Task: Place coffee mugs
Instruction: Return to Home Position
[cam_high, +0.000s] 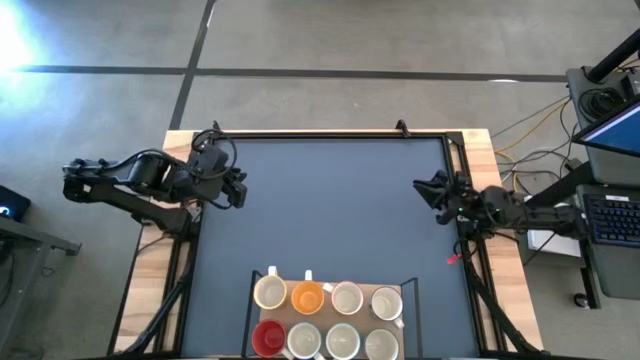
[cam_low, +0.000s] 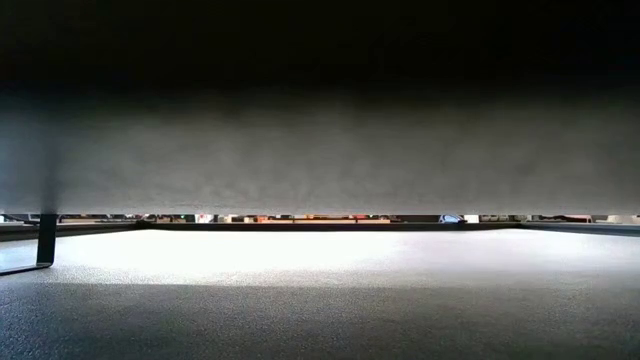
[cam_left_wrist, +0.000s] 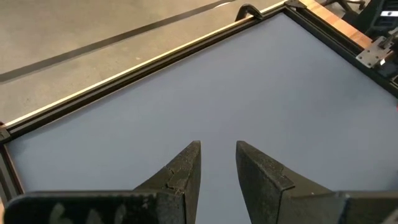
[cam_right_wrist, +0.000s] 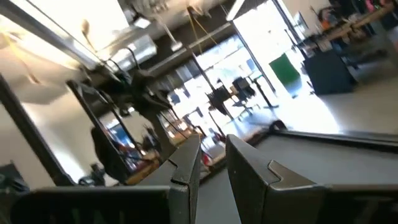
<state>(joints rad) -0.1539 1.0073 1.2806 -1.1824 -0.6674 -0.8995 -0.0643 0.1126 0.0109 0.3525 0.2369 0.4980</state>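
Coffee mugs (cam_high: 345, 298), eight: two rows on rack (cam_high: 412, 290), table (cam_high: 330, 200) near edge. Left gripper (cam_left_wrist: 218, 146), right gripper (cam_right_wrist: 212, 140): side edges, fingers narrowly apart, empty, clear.

The near coffee mugs (cam_high: 343, 341) are cut by the high view's bottom edge. A grey slab (cam_low: 320, 150) hides most of the low view's room (cam_low: 320, 217).

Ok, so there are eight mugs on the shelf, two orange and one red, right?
No, only one is orange. The high view shows eight mugs on the shelf, one orange mug and one red mug.
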